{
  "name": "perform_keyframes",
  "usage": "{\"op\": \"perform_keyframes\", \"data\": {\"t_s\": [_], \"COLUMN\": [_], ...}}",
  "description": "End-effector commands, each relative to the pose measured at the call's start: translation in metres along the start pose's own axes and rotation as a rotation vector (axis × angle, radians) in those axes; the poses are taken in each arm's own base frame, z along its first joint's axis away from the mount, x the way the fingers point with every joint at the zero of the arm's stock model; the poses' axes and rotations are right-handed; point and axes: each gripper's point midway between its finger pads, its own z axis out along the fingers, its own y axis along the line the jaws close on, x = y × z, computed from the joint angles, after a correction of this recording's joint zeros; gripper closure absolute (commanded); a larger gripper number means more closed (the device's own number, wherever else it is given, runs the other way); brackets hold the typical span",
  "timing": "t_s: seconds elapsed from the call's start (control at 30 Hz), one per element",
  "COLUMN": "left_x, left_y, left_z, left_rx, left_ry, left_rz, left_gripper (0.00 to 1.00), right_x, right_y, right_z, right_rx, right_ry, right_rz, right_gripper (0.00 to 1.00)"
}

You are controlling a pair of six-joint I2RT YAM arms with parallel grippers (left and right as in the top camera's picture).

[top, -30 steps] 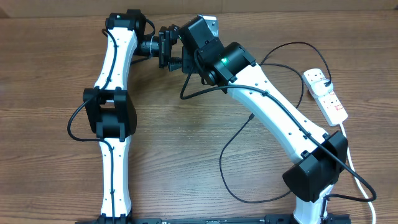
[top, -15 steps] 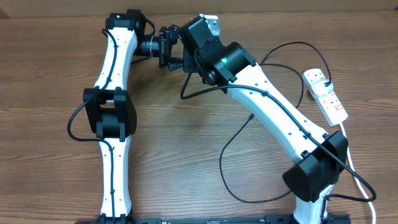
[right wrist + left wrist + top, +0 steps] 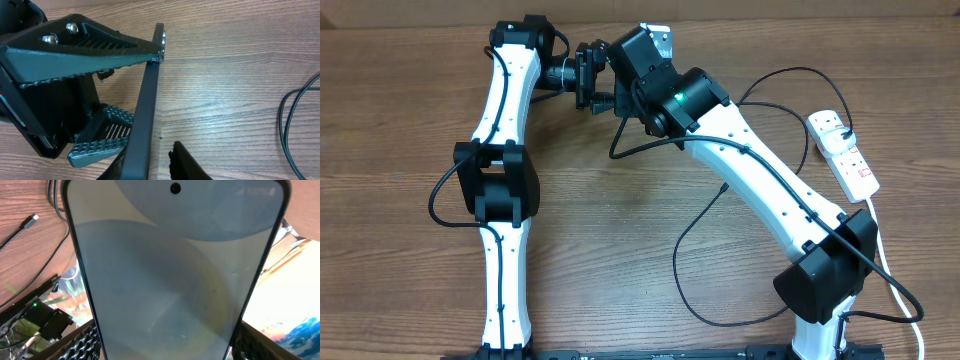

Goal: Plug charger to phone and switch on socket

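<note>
The phone (image 3: 165,270) has a pale blue-grey screen and fills the left wrist view. My left gripper (image 3: 165,330) is shut on its two long edges, one ribbed finger (image 3: 80,342) on each side. From overhead the phone is hidden, at the far centre by my right wrist. In the right wrist view the phone (image 3: 147,100) is edge-on. My right gripper (image 3: 149,154) straddles it, closing, with a small gap at the right finger (image 3: 186,164). The charger's black cable (image 3: 692,235) loops on the table, its small connector (image 3: 723,185) lying loose. The socket (image 3: 846,155) lies at the right.
The thick white cord (image 3: 888,262) runs from the strip toward the front right. The black cable arcs over the table behind my right arm to the strip. Both arms meet at the far centre, the left gripper (image 3: 588,82) beside the right wrist.
</note>
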Motion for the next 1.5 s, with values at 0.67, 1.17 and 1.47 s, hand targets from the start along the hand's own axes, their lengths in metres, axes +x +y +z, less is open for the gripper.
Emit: {"op": "perform_keyframes", "data": {"t_s": [0.67, 1.17, 1.47], "left_x": [0.005, 0.0, -0.003], "left_y": [-0.013, -0.012, -0.015], "left_z": [-0.005, -0.005, -0.005], "left_rx": [0.057, 0.04, 0.043], "left_ry": [0.027, 0.014, 0.013], "left_rz": [0.011, 0.057, 0.122], "left_gripper": [0.04, 0.0, 0.09], "right_x": [-0.008, -0.039, -0.068], "right_y": [0.004, -0.019, -0.054], "right_z": [-0.001, -0.026, -0.049], "right_rx": [-0.001, 0.095, 0.123], "right_ry": [-0.027, -0.172, -0.242], "right_rz": [0.007, 0.115, 0.213], "right_gripper": [0.96, 0.96, 0.96]}}
